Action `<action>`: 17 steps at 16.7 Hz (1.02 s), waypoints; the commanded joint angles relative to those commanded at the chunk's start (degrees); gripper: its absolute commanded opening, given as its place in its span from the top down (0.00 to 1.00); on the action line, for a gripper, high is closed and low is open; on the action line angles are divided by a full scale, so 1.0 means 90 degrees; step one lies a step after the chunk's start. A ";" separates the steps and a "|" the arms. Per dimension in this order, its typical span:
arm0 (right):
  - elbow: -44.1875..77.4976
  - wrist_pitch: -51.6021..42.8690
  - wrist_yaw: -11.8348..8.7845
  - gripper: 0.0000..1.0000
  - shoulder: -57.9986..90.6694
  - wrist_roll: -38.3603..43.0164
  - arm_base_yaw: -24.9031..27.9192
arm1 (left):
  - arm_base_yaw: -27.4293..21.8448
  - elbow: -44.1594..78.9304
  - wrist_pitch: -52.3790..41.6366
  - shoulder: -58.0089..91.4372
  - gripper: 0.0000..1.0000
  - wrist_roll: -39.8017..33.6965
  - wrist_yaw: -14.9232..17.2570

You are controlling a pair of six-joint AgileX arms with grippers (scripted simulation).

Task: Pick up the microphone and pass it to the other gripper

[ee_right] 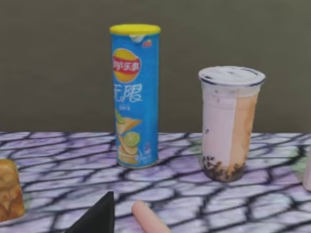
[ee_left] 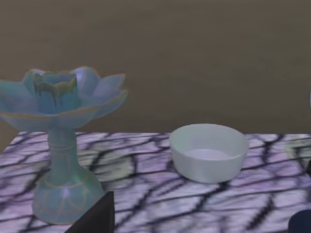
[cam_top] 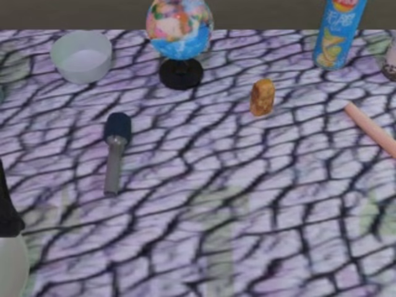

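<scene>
The microphone (cam_top: 115,154) lies flat on the table's left half, its dark navy head (cam_top: 117,128) toward the far side and its grey handle toward the near side. In the left wrist view only the edge of its head (ee_left: 302,224) shows. My left arm (cam_top: 7,213) sits at the near left corner, well short of the microphone. One dark finger (ee_left: 99,217) of the left gripper shows, with bare table beside it. My right arm is outside the top view. One finger (ee_right: 99,216) of the right gripper shows, and nothing is held.
A white bowl (cam_top: 81,56) and a globe (cam_top: 180,38) stand at the back. An orange-brown figurine (cam_top: 262,96) is mid-table, and a pink rod (cam_top: 370,127) lies at right. A chips can (cam_top: 337,32) and a milk tea cup (ee_right: 230,122) stand back right. A blue lotus stand (ee_left: 59,145) rises near the left gripper.
</scene>
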 joint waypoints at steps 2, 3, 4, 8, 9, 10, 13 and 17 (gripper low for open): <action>0.0000 0.0000 0.0000 0.00 0.0000 0.0000 0.0000 | 0.0000 0.0000 0.0000 0.0000 0.00 0.0000 0.0000; 0.0000 0.0000 0.0000 0.00 0.0000 0.0000 0.0000 | -0.0022 0.0062 -0.0040 0.0064 0.00 -0.0015 0.0002; 0.0000 0.0000 0.0000 0.00 0.0000 0.0000 0.0000 | -0.0063 0.0190 -0.0121 0.0195 0.00 -0.0046 0.0004; 0.0000 0.0000 0.0000 0.00 0.0000 0.0000 0.0000 | -0.0368 0.1251 -0.0809 0.1396 0.00 -0.0302 -0.0020; 0.0000 0.0000 0.0000 0.00 0.0000 0.0000 0.0000 | -0.0469 0.1617 -0.1056 0.1863 0.00 -0.0391 -0.0036; 0.0000 0.0000 0.0000 0.00 0.0000 0.0000 0.0000 | -0.0577 0.2009 -0.1327 0.2396 0.00 -0.0486 -0.0054; 0.0000 0.0000 0.0000 0.00 0.0000 0.0000 0.0000 | -0.0930 0.3286 -0.2246 0.4317 0.00 -0.0796 -0.0123; 0.0000 0.0000 0.0000 0.00 0.0000 0.0000 0.0000 | -0.1423 0.5059 -0.3572 0.7160 0.00 -0.1231 -0.0231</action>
